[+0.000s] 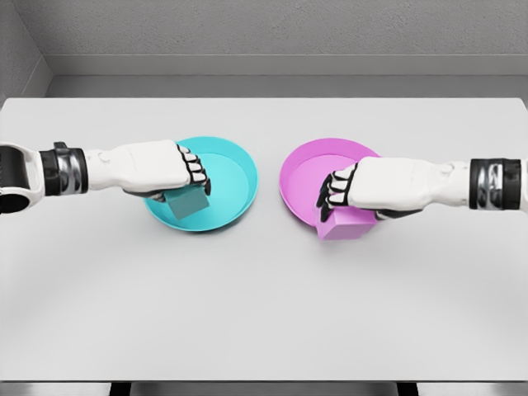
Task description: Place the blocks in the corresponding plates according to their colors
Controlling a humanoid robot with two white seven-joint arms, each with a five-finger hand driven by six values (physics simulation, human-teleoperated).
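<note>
Teal block (pixel 186 201) gripped under left hand (pixel 161 167), pink block (pixel 344 223) under right hand (pixel 371 188).

Just one head view, looking down and forward over the white surface (pixel 264 313) from the near edge. Mid-range, grey wall (pixel 264 33) along the top of frame.

Gap between cyan plate (pixel 239 169) and pink plate (pixel 301 169) free.
</note>
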